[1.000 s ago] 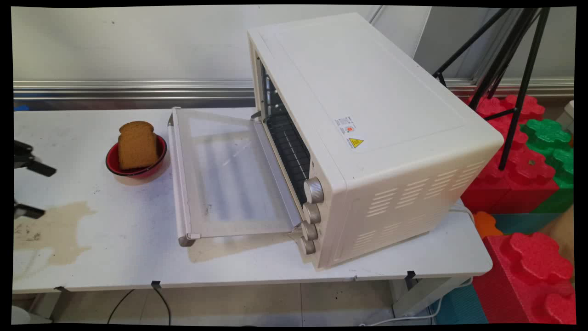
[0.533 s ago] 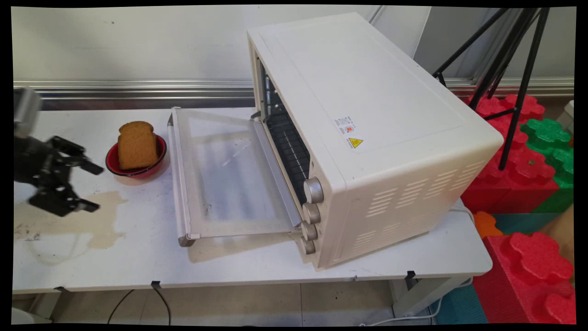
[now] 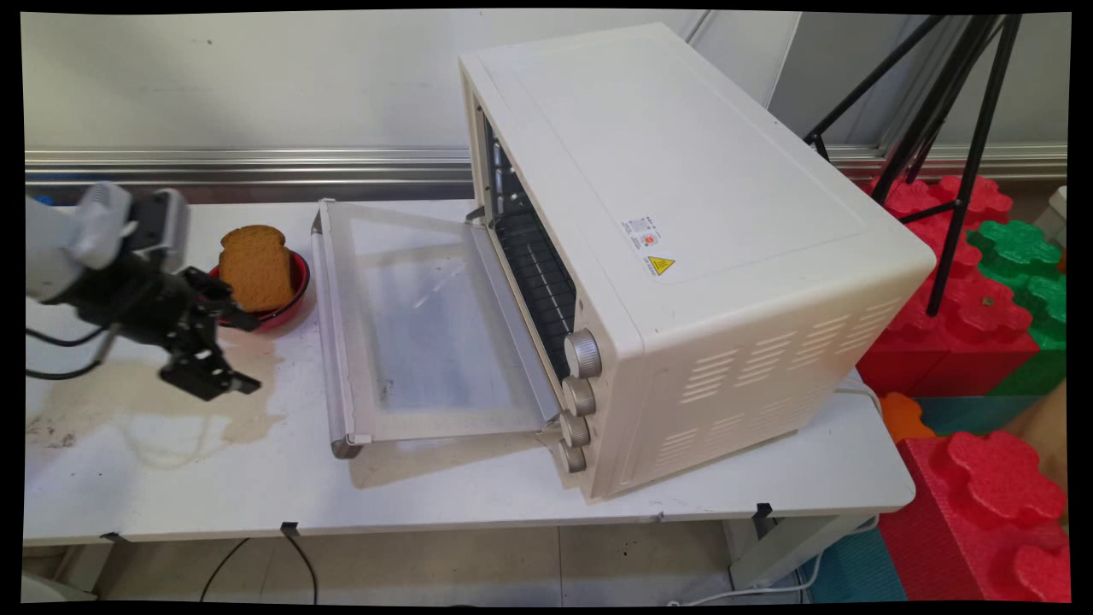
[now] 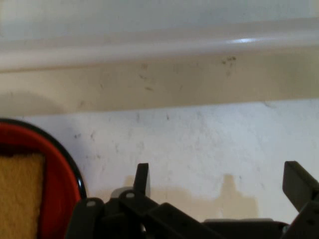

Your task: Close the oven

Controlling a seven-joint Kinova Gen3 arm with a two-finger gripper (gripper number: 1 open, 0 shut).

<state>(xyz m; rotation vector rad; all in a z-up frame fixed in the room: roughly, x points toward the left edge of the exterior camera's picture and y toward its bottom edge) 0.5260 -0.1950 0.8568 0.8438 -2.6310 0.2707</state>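
A black two-finger tool [image 3: 239, 354] hovers low over a white tabletop [image 3: 171, 478], its fingers [image 4: 142, 178] spread apart and gripping nothing, with bare tabletop showing between them in the hand view. Just beside the tool, at about its 1 o'clock in the main view, sits a red bowl [image 3: 290, 295] holding a slice of brown bread [image 3: 254, 267] that leans upright in it; the upper fingertip lies close against the bowl's near rim, though whether it touches cannot be told. In the hand view the bowl [image 4: 62, 184] and bread [image 4: 20, 194] lie at 9 o'clock, off the line between the fingers. At the bowl's 3 o'clock stands a cream toaster oven [image 3: 683, 239], its glass door [image 3: 418, 325] dropped flat open toward the bowl and its wire rack [image 3: 538, 273] exposed. A brownish stain [image 3: 128, 401] marks the tabletop under the tool. As a judgement, the tool appears to be in an approach beside the bowl. Red and green foam blocks [image 3: 982, 307] and a black tripod [image 3: 956, 128] stand at the far right.
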